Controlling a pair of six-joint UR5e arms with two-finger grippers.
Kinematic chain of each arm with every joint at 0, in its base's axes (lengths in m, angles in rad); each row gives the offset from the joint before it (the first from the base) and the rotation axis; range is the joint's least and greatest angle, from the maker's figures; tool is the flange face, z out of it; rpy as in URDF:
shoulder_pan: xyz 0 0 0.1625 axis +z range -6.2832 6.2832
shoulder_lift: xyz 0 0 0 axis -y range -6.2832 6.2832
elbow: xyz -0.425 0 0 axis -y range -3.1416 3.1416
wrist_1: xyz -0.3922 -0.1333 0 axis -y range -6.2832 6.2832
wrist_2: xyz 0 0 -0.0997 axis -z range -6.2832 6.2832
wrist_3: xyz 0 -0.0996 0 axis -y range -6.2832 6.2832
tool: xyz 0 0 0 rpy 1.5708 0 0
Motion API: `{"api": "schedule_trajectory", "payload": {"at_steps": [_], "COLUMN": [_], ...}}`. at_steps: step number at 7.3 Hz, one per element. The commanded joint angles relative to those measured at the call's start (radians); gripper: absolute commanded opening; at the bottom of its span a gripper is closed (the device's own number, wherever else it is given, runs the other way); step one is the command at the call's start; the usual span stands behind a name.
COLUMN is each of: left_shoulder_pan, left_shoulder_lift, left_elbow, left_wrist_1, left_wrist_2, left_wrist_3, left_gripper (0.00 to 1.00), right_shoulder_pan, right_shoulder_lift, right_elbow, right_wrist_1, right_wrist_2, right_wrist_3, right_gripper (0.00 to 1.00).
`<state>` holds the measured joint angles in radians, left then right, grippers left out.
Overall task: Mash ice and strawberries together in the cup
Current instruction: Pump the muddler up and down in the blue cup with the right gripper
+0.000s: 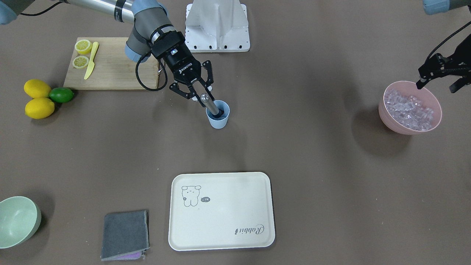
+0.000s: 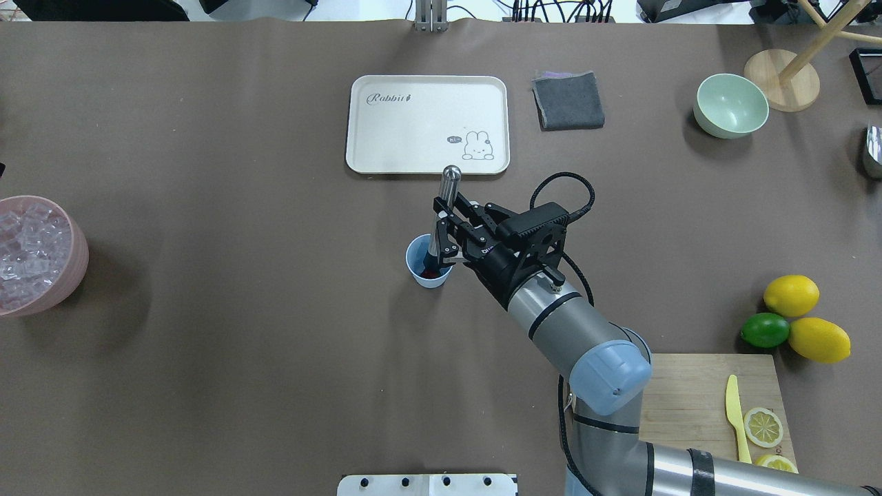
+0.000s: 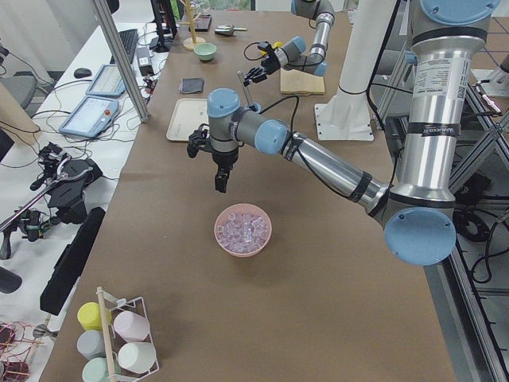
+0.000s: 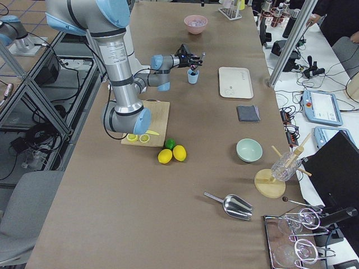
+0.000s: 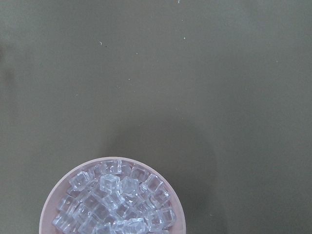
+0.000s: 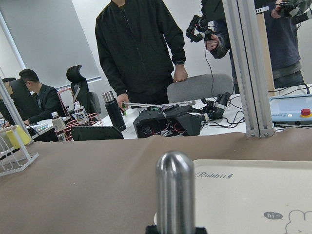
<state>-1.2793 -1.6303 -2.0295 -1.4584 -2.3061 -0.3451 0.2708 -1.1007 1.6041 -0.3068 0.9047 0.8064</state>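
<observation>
The rounded steel top of a masher point(image 6: 175, 187) fills the foreground of the right wrist view. The right gripper point(image 2: 442, 231) has its two fingers closed around that rod partway down. It holds the rod nearly upright, leaning a little, with the lower end inside the cup point(image 1: 218, 122). The cup stands near the middle of the brown table. A bit of red, the strawberry point(image 2: 432, 274), shows at its bottom beside the rod; whether any cubes lie in there too I cannot tell.

Beyond the cup lies a cream tray point(image 2: 413, 131), with a grey cloth point(image 2: 568, 101) near it.

At the robot's left end of the table the left gripper point(image 1: 436, 86) hangs with its fingers spread wide and nothing between them. It is above the rim of a pink bowl point(image 1: 382, 110) heaped with ice point(image 1: 408, 110).

On the robot's right side lie a cutting board point(image 2: 689, 393), two lemons point(image 2: 791, 295) and a lime point(image 2: 765, 330).
</observation>
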Motion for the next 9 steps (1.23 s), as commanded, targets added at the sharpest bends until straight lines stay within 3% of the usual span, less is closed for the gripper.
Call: {"api": "schedule_trajectory", "payload": {"at_steps": [1,3,9], "left_shoulder_pan": [0.002,0.000,-0.002], "left_shoulder_lift": [0.000,0.003,0.014], "left_elbow": [0.002,0.002,-0.017], "left_wrist_1": [0.000,0.000,-0.002], "left_wrist_2": [0.001,0.001,0.002], "left_wrist_3": [0.000,0.000,0.000], "left_gripper": [0.98,0.98,0.98], "right_shoulder_pan": [0.002,0.007,-0.025], "right_shoulder_lift": [0.008,0.007,-0.001], "right_elbow": [0.041,0.089,-0.030], "right_wrist_1": [0.002,-0.008,0.066], "right_wrist_2": [0.003,0.003,-0.006], "right_wrist_3": [-0.039,-0.072,-0.067], "right_gripper": [0.00,0.00,0.00]}}
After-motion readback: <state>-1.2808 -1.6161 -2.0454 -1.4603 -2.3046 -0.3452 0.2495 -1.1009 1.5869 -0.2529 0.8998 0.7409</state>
